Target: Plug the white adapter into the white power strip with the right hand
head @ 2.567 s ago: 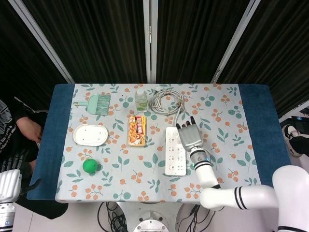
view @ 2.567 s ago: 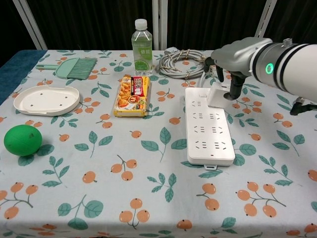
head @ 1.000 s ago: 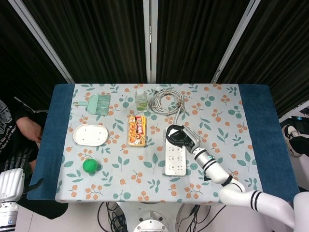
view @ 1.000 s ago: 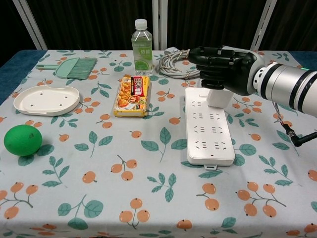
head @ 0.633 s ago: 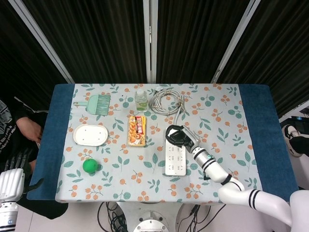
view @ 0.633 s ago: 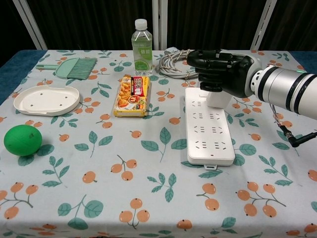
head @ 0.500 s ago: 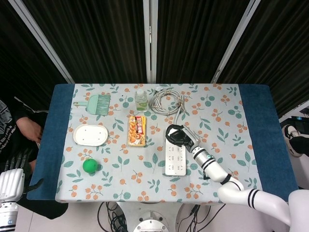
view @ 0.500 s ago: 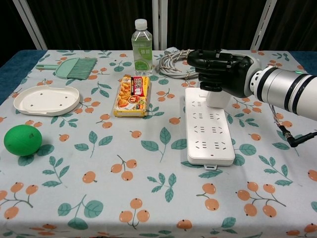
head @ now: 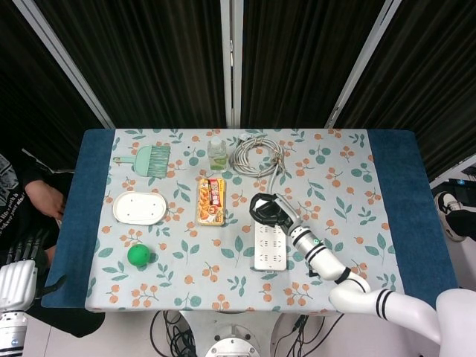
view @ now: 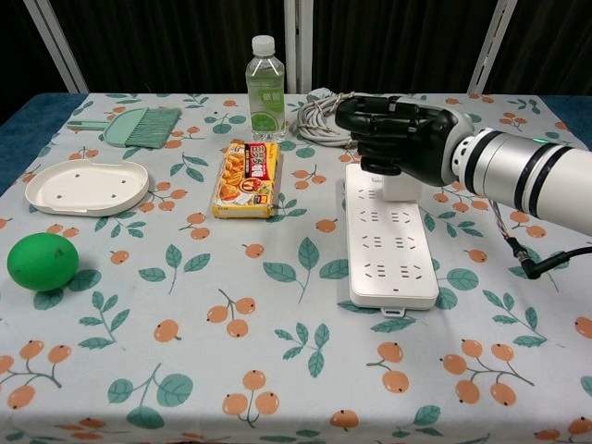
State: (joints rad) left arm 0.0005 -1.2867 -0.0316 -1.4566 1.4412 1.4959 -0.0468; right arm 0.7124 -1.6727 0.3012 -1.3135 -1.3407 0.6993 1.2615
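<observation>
My right hand [view: 400, 137] is curled over the top of the white adapter [view: 400, 189] in a fist, not gripping it. The adapter stands upright on the far end of the white power strip [view: 389, 248], touching its top face. From above, the same right hand [head: 267, 209] covers the adapter and the far end of the power strip [head: 271, 251]. I cannot see the adapter's pins. My left hand [head: 27, 245] hangs off the table's near left corner, fingers apart and holding nothing.
A coiled grey cable [view: 335, 117] lies just behind the strip. A snack packet [view: 248, 176] and a water bottle [view: 265, 76] are to its left. Further left are a green brush [view: 141, 128], a white tray [view: 88, 186] and a green ball [view: 42, 261].
My right hand turned over, closed into a fist on the adapter's top and has shifted slightly left with it. The left hand has not moved.
</observation>
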